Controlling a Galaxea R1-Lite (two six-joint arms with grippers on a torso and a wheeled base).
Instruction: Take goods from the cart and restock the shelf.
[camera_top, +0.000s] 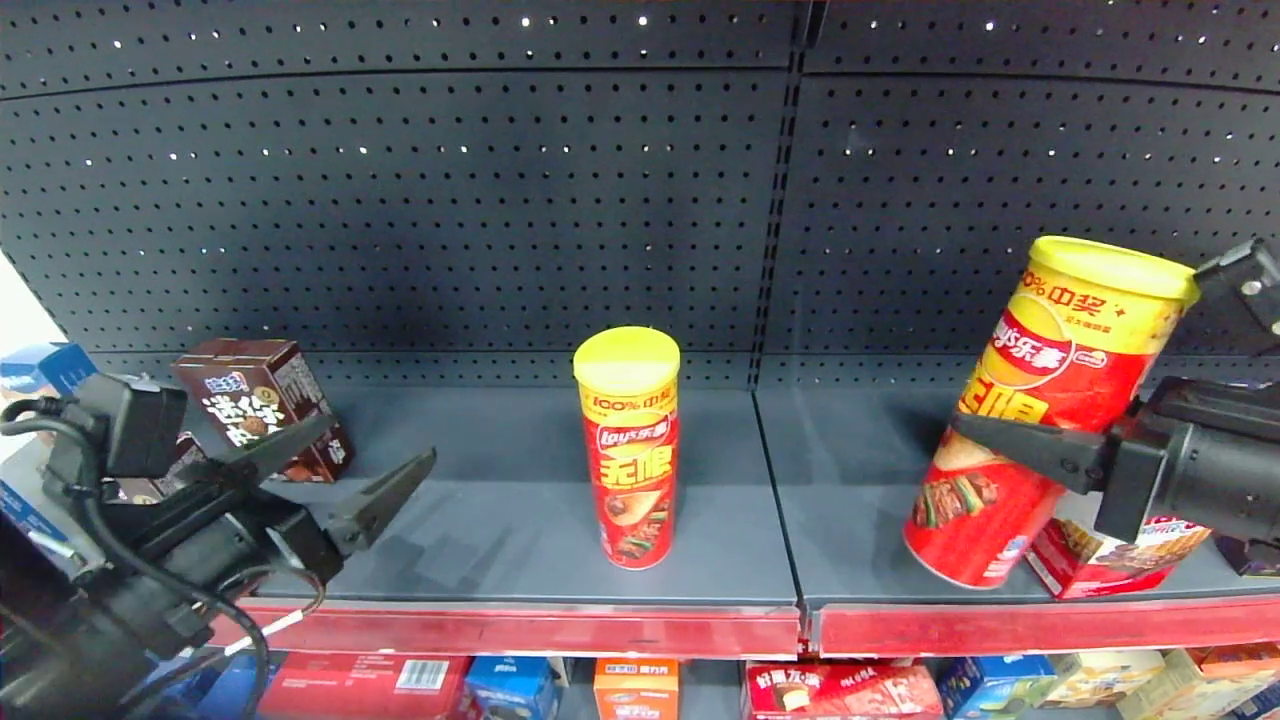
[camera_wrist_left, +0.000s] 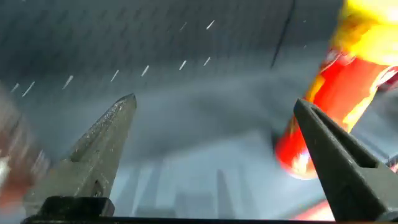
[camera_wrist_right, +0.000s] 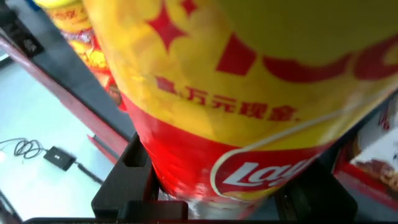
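Standing upright at frame centre on the grey shelf (camera_top: 500, 520): one red chip can (camera_top: 628, 450) with a yellow lid, well apart from its neighbours. Brown carton (camera_top: 262, 400) at left, near the pegboard back (camera_top: 450, 200). Red-and-white box at lower right, just beside the base of a second chip can (camera_top: 1060, 400). Boxed goods (camera_top: 620, 690) on the tier below, along the bottom edge.

Left tool (camera_top: 380, 440), lower left: fingers spread wide, nothing between them. Right tool (camera_top: 1010, 440), right edge: clamped on the second chip can at mid-body. That can is tilted, lid toward upper right, base low at the shelf; contact with the shelf cannot be told.
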